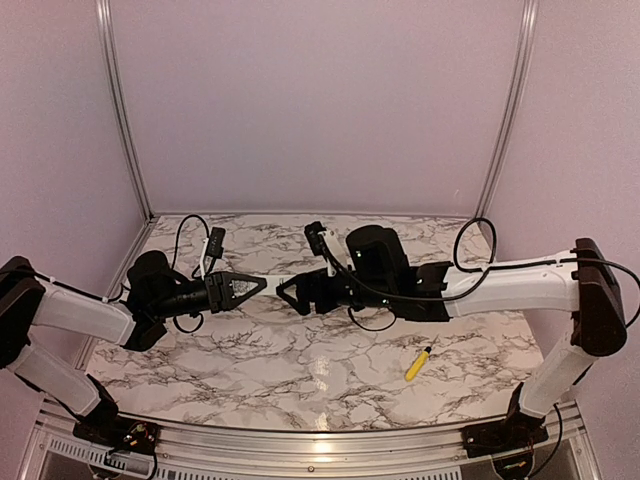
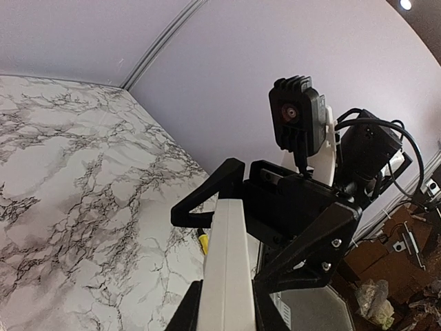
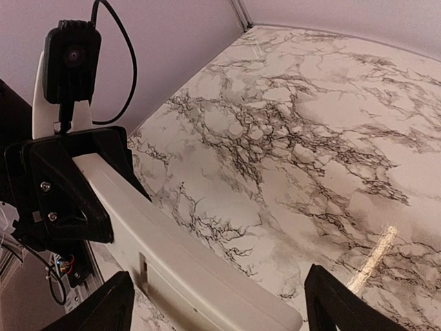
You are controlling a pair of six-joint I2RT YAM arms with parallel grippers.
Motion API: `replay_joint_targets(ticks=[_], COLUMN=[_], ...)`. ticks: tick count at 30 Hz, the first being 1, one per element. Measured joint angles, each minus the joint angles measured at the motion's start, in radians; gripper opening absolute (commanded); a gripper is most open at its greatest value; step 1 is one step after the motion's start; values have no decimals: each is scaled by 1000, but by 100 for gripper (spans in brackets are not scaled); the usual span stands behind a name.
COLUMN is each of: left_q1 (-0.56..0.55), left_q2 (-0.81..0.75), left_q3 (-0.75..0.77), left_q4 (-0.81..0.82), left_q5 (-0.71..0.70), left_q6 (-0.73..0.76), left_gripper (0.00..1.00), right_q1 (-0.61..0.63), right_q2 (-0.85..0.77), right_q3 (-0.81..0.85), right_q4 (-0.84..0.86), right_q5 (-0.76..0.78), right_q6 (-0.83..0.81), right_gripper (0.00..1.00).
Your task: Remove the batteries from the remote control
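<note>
The remote control [image 1: 272,283] is a long white bar held in the air between my two grippers. My left gripper [image 1: 250,288] is shut on one end of it; in the left wrist view the remote [image 2: 227,262] rises between its fingers [image 2: 178,314]. My right gripper [image 1: 290,293] is open, its fingers [image 3: 103,310] wide apart on either side of the remote's other end [image 3: 207,276]. A cover outline with a small notch [image 3: 143,265] shows on the remote. No batteries are in view.
A yellow-handled screwdriver [image 1: 418,362] lies on the marble table [image 1: 300,370] at the front right, and shows small in the left wrist view [image 2: 202,241]. Walls and metal posts [image 1: 125,110] close in the back and sides.
</note>
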Motion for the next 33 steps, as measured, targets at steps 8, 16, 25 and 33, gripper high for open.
replay_joint_targets(ticks=[8, 16, 25, 33], left_q1=[0, 0, 2, 3], left_q2=[-3, -3, 2, 11], left_q3=[0, 0, 0, 0], left_q4=[-21, -46, -62, -74], left_q5=[-13, -31, -45, -61], left_q6=[6, 9, 11, 18], left_gripper=[0, 0, 0, 0], right_q1=[3, 9, 10, 11], right_q2=[0, 1, 19, 43], right_q3=[0, 5, 19, 40], right_q4=[-14, -39, -47, -54], right_q5=[70, 142, 154, 153], right_q6=[1, 0, -2, -6], right_gripper=[78, 76, 64, 51])
